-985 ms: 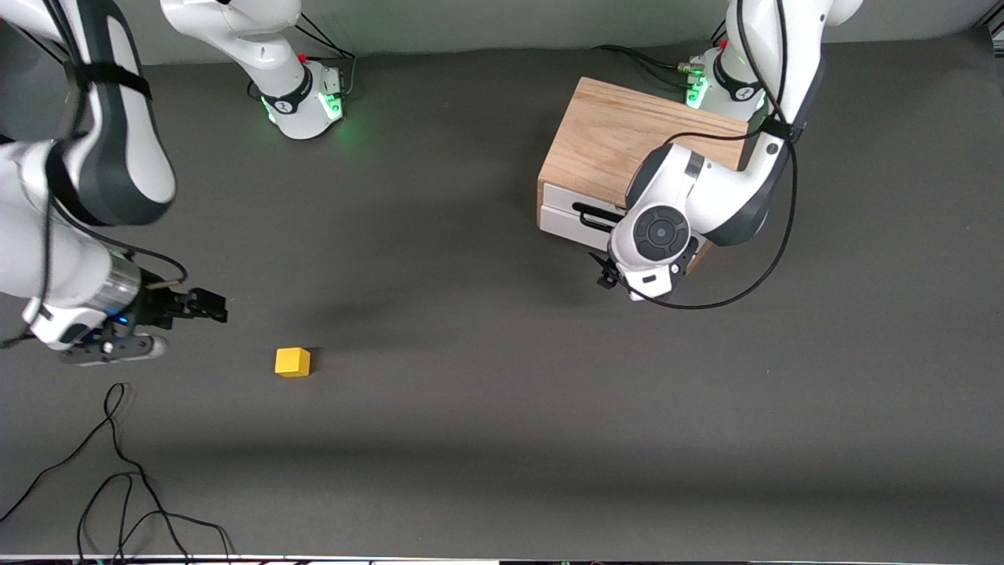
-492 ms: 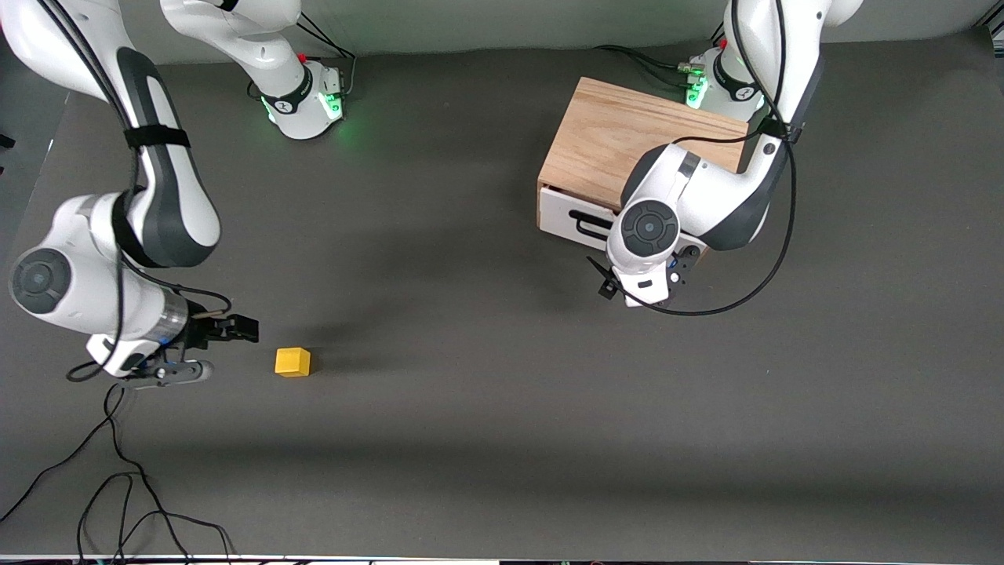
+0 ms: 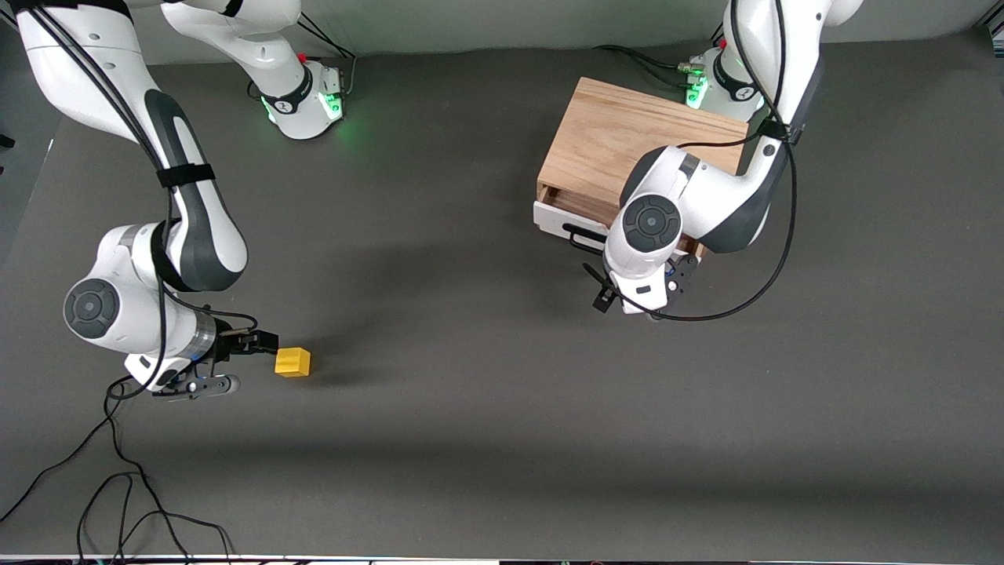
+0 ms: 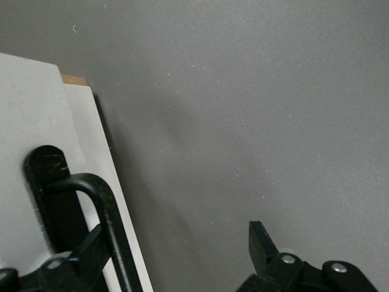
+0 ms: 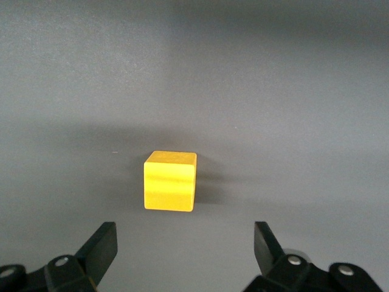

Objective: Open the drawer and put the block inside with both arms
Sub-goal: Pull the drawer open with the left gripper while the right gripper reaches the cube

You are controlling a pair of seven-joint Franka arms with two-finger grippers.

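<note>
Yellow block (image 3: 292, 362) sits on the dark surface (image 3: 502, 408) toward the right arm's end, nearest the front camera. Right tool (image 3: 252, 343) is just beside the block, fingers (image 5: 102, 243) spread wide with the block just beyond their tips but not touched. Left tool (image 4: 176, 258) is at the drawer (image 3: 558, 221), fingers apart, black bar handle (image 4: 112, 225) running between them. Drawer is pulled out slightly from the wooden box (image 3: 620, 145), a strip of wood interior showing.
</note>
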